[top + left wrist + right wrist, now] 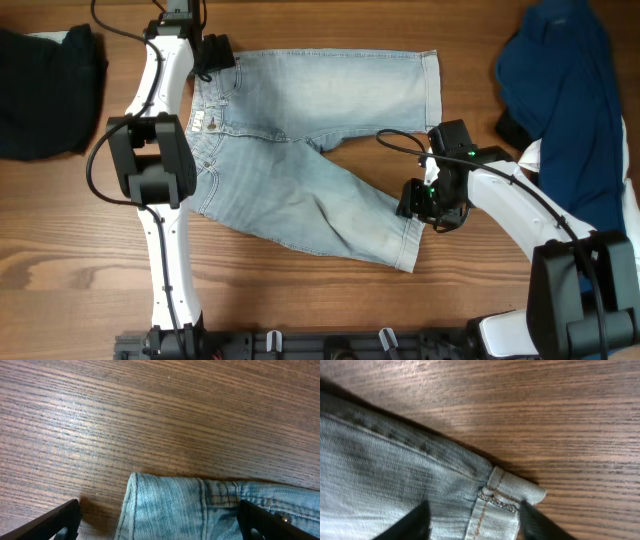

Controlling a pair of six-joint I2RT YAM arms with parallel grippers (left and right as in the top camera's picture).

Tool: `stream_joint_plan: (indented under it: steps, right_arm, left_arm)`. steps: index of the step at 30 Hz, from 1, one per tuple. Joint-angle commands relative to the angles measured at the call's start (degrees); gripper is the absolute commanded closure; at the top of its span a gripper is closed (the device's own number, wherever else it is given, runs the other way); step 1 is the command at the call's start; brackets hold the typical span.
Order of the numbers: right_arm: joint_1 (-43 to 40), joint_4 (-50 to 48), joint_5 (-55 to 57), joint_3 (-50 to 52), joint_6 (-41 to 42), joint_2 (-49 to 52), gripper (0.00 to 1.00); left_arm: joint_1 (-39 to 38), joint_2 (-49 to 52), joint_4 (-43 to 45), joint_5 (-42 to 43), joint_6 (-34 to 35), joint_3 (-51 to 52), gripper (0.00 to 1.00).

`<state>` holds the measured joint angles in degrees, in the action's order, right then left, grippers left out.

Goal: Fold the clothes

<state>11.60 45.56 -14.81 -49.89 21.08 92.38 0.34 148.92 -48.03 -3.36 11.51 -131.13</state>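
My left claw [161, 524] wide open over shorts [280, 100] waistband [220, 492], right claw [477, 522] straddling hem [515, 492], tips cropped, I cannot tell its grip

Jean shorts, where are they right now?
In the overhead view, the jean shorts lie spread in the middle of the wooden table, between a black cloth far left and a dark-blue cloth far right.

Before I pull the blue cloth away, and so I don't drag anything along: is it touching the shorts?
Apart. The overhead view shows a strip of bare table between the shorts and the blue cloth.
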Motion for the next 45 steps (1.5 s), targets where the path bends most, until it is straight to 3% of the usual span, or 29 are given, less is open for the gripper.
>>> stream_joint_plan:
  steps: [1, 5, 8, 11, 22, 29, 35, 45]
  right_arm:
    - [0.1, -1.3, -0.3, 0.9, 1.7, 1.7, 0.52]
    - [0.1, -2.8, -0.2, 0.9, 1.9, 4.1, 0.67]
    - [0.1, -3.6, -0.3, 0.9, 3.0, 7.2, 0.89]
    - [0.1, -4.3, 0.0, 0.9, 3.1, 9.6, 0.96]
    - [-6.1, -11.3, 6.5, 0.7, 5.9, 13.1, 0.96]
    - [-11.9, -16.2, 3.9, -0.2, 0.9, 13.0, 0.96]
    - [-11.1, -4.1, -8.3, -7.8, -7.9, 8.4, 0.96]
    - [-9.7, 13.7, -10.4, -8.3, -11.7, -9.3, 0.96]
  left_arm:
    - [-0.2, -2.4, -0.7, 0.3, 0.9, -0.1, 0.00]
    - [-0.2, -2.4, -0.7, 0.3, 0.9, -0.1, 0.00]
    - [-0.2, -2.4, -0.9, 0.3, 0.9, -0.1, 0.00]
    - [-0.2, -2.4, -0.9, 0.3, 0.9, -0.1, 0.00]
    - [-0.2, -2.4, -1.1, 0.3, 1.0, -0.1, 0.00]
    - [-0.2, -2.4, -1.1, 0.3, 0.9, -0.1, 0.00]
    - [-0.2, -2.4, -1.1, 0.3, 0.9, -0.1, 0.00]
    - [-0.2, -2.3, -1.1, 0.3, 0.7, -0.1, 0.00]
